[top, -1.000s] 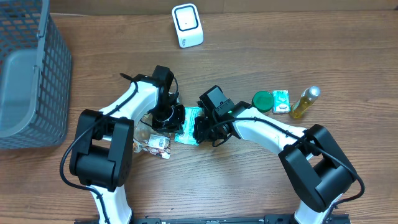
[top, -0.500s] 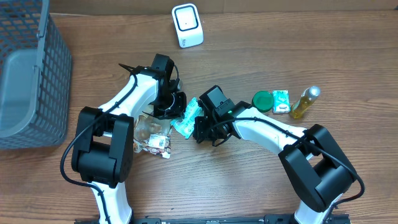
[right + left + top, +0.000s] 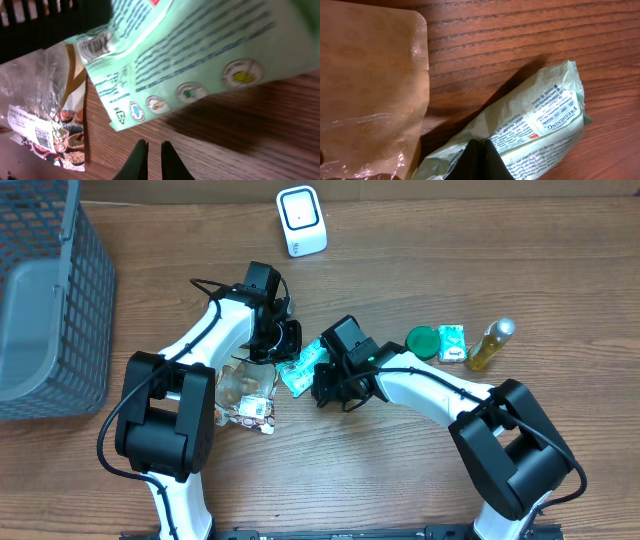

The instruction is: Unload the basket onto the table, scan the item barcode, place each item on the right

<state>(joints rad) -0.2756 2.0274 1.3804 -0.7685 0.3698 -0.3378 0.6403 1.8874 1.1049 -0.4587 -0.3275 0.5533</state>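
Note:
The item is a pale green printed packet [image 3: 303, 368] near the table's middle. My left gripper [image 3: 479, 143] is shut on the packet [image 3: 540, 120], pinching its edge, and holds it tilted above the wood. In the right wrist view the packet [image 3: 200, 45] hangs over the table with its barcode [image 3: 95, 47] showing near the upper left. My right gripper [image 3: 154, 144] is just below the packet's lower end, its fingers a narrow slit apart with nothing between them. The white scanner [image 3: 301, 220] stands at the far edge.
A clear and brown snack bag [image 3: 248, 390] lies left of the packet, under the left arm. A grey mesh basket [image 3: 50, 300] fills the far left. A green lid [image 3: 422, 340], a small green pack [image 3: 453, 342] and a yellow bottle [image 3: 490, 345] sit at the right.
The left gripper has carried the packet's end up and towards the far side, tilting it. The right gripper's fingers have parted slightly and no longer pinch the packet.

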